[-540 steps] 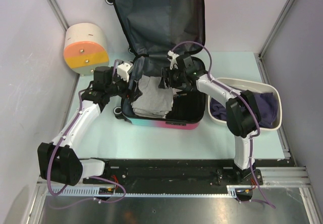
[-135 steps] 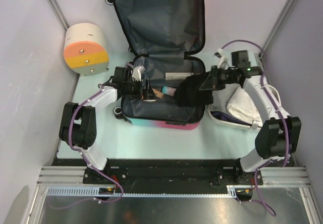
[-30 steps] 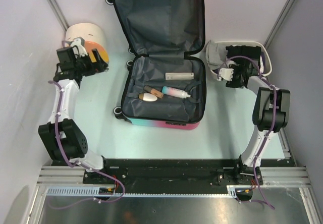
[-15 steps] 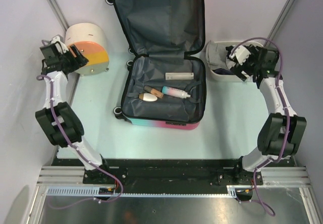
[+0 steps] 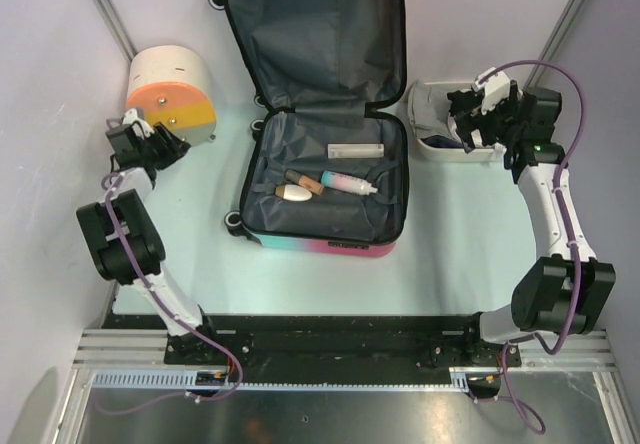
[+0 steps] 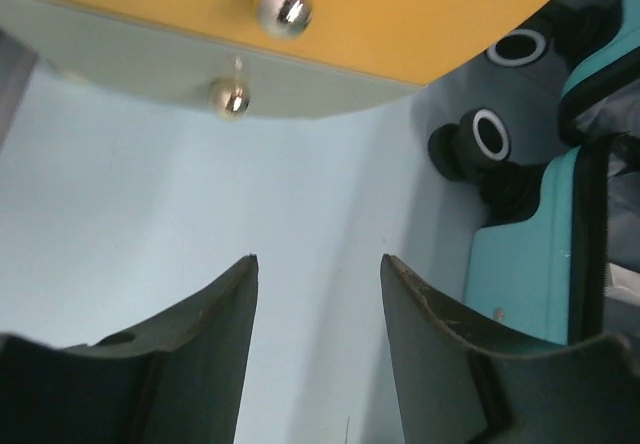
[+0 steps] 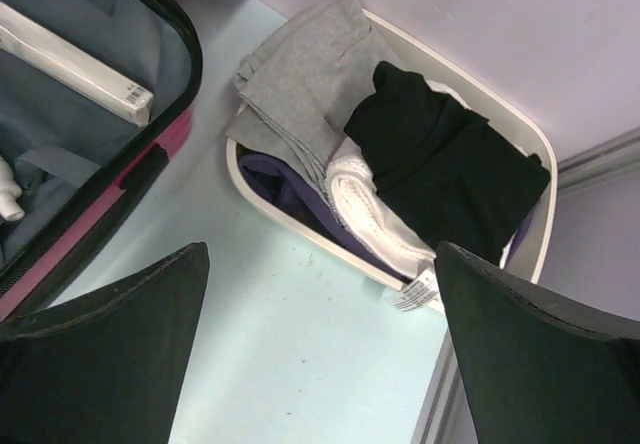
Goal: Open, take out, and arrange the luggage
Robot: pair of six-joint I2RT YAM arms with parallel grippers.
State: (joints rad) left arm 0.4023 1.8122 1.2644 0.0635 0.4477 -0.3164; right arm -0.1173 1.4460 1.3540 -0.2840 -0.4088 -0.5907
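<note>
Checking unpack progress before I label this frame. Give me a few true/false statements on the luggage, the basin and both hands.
1. The luggage is open, its lid leaning on the back wall. True.
2. The luggage is empty. False: a white box and a tube, among other small things, lie inside.
3. The right hand holds the black garment. False: it is open and empty, and the black garment lies in the basin.
4. The left hand is open and empty, near the drawer box. True.
</note>
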